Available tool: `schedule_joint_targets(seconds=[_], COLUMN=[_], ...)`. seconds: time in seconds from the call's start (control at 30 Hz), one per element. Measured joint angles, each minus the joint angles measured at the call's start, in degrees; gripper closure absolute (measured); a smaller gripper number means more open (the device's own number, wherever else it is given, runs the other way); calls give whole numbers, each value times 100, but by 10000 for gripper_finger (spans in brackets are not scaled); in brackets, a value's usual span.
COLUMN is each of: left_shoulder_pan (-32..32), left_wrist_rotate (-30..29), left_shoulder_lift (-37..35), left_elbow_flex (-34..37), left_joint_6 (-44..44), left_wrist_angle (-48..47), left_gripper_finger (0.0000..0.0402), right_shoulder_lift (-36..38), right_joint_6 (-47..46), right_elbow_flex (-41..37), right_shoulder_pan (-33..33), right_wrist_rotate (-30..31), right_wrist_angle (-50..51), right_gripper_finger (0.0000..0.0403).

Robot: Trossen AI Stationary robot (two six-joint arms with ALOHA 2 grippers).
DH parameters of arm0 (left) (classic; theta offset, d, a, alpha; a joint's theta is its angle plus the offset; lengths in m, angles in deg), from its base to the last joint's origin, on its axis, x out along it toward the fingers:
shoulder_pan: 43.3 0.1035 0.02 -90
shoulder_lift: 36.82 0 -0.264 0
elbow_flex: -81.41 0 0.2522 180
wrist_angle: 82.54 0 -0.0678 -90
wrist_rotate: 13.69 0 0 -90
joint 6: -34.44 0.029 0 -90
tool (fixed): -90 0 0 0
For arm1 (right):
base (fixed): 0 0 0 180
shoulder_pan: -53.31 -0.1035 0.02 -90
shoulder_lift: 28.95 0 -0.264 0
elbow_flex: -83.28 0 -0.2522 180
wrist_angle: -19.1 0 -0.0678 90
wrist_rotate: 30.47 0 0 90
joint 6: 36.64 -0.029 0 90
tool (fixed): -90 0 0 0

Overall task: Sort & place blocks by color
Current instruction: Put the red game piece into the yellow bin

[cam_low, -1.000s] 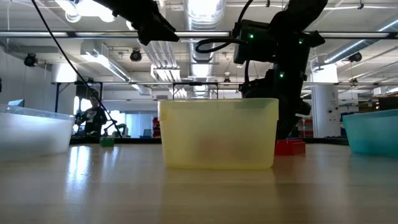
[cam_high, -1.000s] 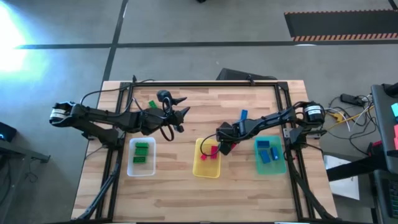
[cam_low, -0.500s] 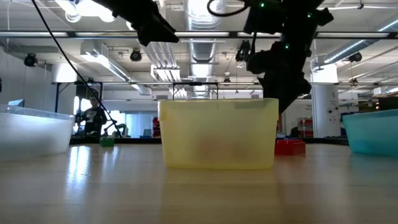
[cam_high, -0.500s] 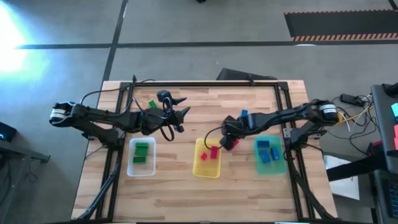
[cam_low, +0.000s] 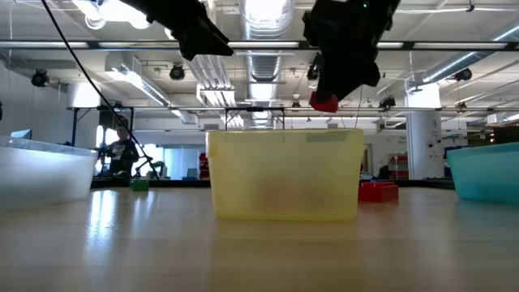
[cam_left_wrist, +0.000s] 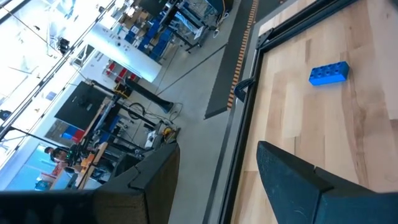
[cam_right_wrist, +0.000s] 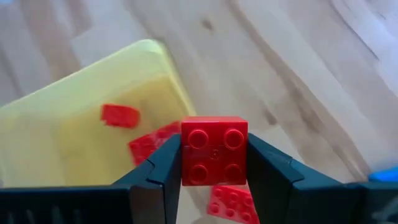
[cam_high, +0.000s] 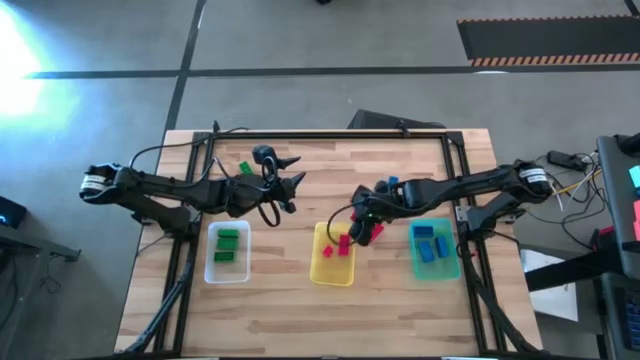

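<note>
My right gripper [cam_high: 365,222] hangs over the right rim of the yellow tray [cam_high: 322,272], shut on a red block [cam_low: 324,103]. More red blocks [cam_high: 343,246] lie in that tray, and another red block [cam_low: 378,191] rests on the table just right of it. Green blocks [cam_high: 228,240] lie in the clear tray [cam_high: 209,268]; blue blocks [cam_high: 430,250] lie in the teal tray [cam_high: 452,268]. A loose green block [cam_high: 245,168] and a loose blue block [cam_high: 392,183] lie on the table. My left gripper [cam_high: 290,182] waits open, raised above the table beyond the clear tray. My right gripper pinches the red block [cam_right_wrist: 214,151] by two opposite side faces, one finger [cam_right_wrist: 163,168] on each side, its studded top facing the wrist camera. The fingers point down from above. The block is lifted clear, above the yellow tray's rim [cam_low: 284,132].
A black frame [cam_high: 330,135] runs along the table's far and side edges. The three trays sit in a row across the table's middle; bare wood lies in front of them toward the near edge [cam_high: 320,320]. The room beyond holds racks and equipment.
My right gripper has risen from the table beside the yellow tray and shifted a little toward the left, over the tray's right rim, carrying one red block up with it. The other red block stayed on the table.
</note>
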Motion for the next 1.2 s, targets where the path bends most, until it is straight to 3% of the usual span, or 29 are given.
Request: schedule_joint_targets(seconds=[0.3,0.53,0.8,0.97,1.2], left_shoulder_pan=[-1,-4,-7,-7,-7], left_wrist_rotate=[0,0,-2,-4,-20], left_shoulder_lift=[2,2,2,0,-2], left_elbow_flex=[0,0,2,2,4], left_joint_6=[2,2,-127,-128,-128], left_wrist_angle=[-4,-122,-204,-215,-215], left_gripper_finger=[204,204,204,204,204], right_shoulder_lift=[-861,-1503,-2247,-2528,-2548], right_joint_6=[1028,1704,1703,1708,1679], right_elbow_flex=[1067,1494,1663,1741,1758], right_shoulder_pan=[-569,-945,-1119,-1128,-1126], right_wrist_rotate=[-43,-472,-496,-847,-878], right_wrist_angle=[458,443,408,374,285], right_gripper_finger=[271,271,271,268,221])
